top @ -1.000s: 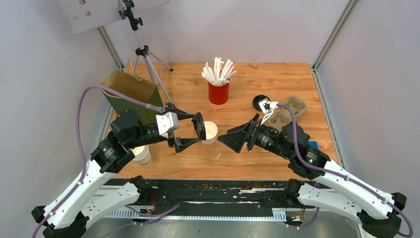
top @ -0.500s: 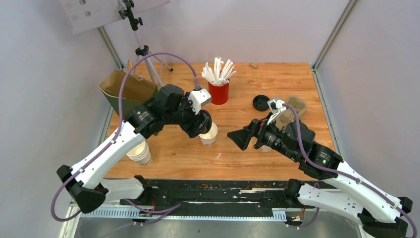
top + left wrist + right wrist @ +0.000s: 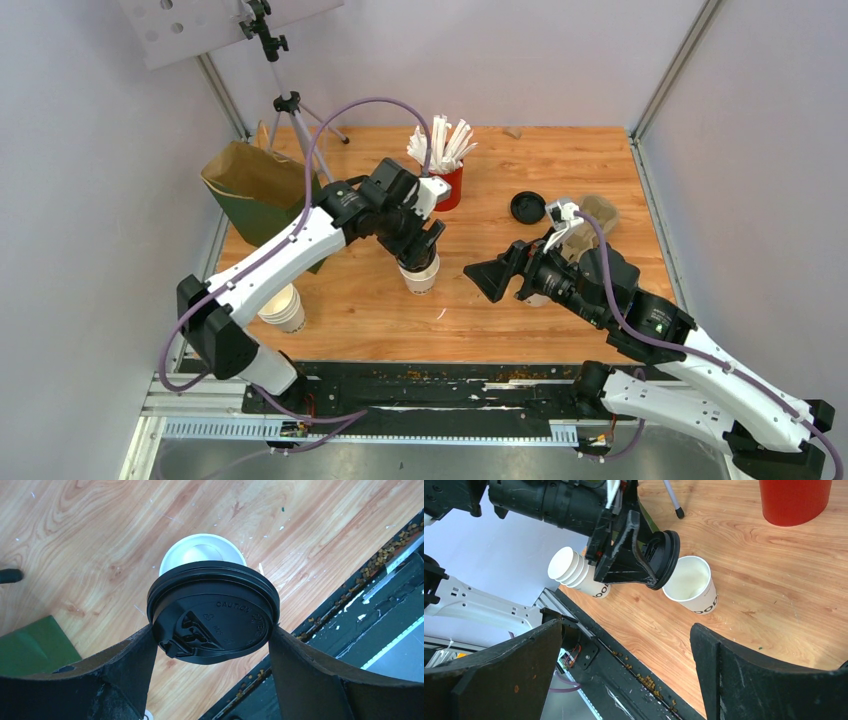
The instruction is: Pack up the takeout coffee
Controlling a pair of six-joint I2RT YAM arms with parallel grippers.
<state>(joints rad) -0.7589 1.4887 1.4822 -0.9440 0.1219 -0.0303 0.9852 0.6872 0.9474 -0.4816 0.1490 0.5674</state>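
The takeout coffee's white paper cup stands open-topped near the middle of the wooden table. My left gripper points down right above it, shut on the round black lid by its rim. In the left wrist view the cup shows just beyond the lid, slightly off-centre from it. Seen from the right wrist, the lid hangs tilted at the cup's left rim. My right gripper hovers open to the right of the cup, with nothing between its fingers.
A green paper bag stands at the back left by a tripod. A red cup of white sticks is behind the arm. A second black lid and a cardboard carrier lie right. Stacked white cups sit front left.
My left arm has come down toward the cup and turned its gripper downward, carrying the lid above the cup. The right arm drifted slightly right.
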